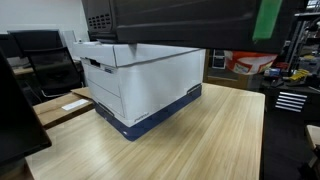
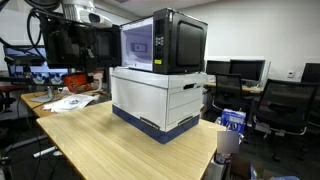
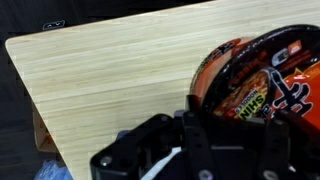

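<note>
A red and black instant noodle bowl [image 3: 262, 70] fills the right side of the wrist view, close to the camera and well above the light wooden table [image 3: 110, 80]. My gripper [image 3: 230, 110] is shut on the bowl, with one dark finger [image 3: 192, 110] against its left rim. The black gripper body covers the lower part of the bowl. The bowl can be made out in both exterior views, and the gripper in the second, but the gripper cannot be made out in the first. Only part of the arm [image 2: 78, 14] shows, at the upper left behind the table.
A white and blue cardboard box [image 1: 140, 85] [image 2: 160, 100] stands on the table with a black microwave [image 2: 165, 42] on top. Papers [image 2: 72, 101] lie at the table's far end. Office chairs and monitors [image 2: 245, 70] surround the table.
</note>
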